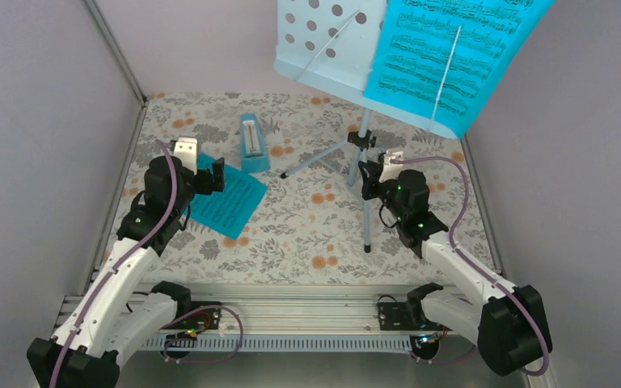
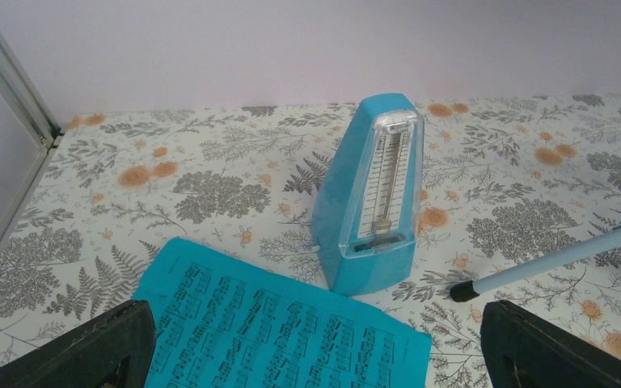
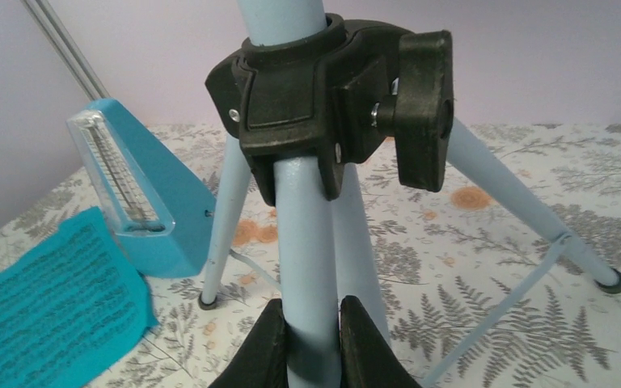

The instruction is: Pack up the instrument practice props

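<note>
Top external: my right gripper (image 1: 369,179) clamps the light blue tripod music stand (image 1: 331,73) by its pole, just right of the table's middle. Left wrist: left gripper (image 2: 315,352) gapes wide above the teal paper sheet-music page (image 2: 275,331), beside the blue wedge-shaped metronome (image 2: 372,202), near the left edge. Right wrist: both fingers pinch the pole. Packing looks barely begun; I'd lower and pinch the page next.

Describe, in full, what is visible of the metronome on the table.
The metronome is a blue, plastic-looking wedge, narrow at the top, with a clear front window over a scale and a thin rod. It stands upright on the flowered table, just behind a teal music sheet; whether they touch is unclear. The black tip of a stand leg lies close on its right. No tool touches it.
</note>
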Controlling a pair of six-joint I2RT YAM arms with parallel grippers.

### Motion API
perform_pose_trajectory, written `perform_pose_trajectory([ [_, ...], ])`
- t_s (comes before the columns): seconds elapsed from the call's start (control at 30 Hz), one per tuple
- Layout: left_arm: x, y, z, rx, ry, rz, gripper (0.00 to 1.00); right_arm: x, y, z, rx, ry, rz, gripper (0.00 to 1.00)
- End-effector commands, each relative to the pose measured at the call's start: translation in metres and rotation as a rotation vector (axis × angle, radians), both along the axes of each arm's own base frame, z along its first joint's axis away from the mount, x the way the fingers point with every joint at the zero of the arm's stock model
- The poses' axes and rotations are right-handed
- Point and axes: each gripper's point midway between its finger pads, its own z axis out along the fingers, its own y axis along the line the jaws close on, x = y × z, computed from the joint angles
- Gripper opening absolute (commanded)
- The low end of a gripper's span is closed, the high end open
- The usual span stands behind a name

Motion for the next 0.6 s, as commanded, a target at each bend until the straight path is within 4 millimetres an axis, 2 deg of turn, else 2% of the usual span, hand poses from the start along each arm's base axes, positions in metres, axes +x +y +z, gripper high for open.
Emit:
perform_pose_trajectory([
  [0.0,0.000,0.004,0.003,0.002,-0.017,0.017,1.00,0.003,0.012,0.005,0.123,0.016,-0.041,0.04],
  [0.1,-0.001,0.006,0.003,0.005,-0.021,0.024,1.00,0.001,0.013,0.005,0.130,0.014,-0.043,0.05],
  [0.13,-0.001,0.006,0.003,0.005,-0.022,0.026,1.00,0.000,0.012,0.006,0.137,0.006,-0.049,0.09],
  [0.33,-0.005,0.005,0.014,-0.013,-0.063,0.017,1.00,-0.016,-0.003,0.026,0.156,-0.066,-0.077,0.59],
  [0.4,-0.008,0.002,0.019,-0.043,-0.078,-0.001,1.00,-0.022,-0.009,0.030,0.146,-0.070,-0.097,0.73],
  [0.5,-0.018,-0.014,0.036,-0.131,-0.119,-0.089,1.00,-0.031,-0.019,0.031,0.127,-0.063,-0.123,0.85],
  [0.57,-0.027,-0.031,0.054,-0.200,-0.155,-0.185,1.00,-0.038,-0.022,0.030,0.129,-0.044,-0.122,0.89],
])
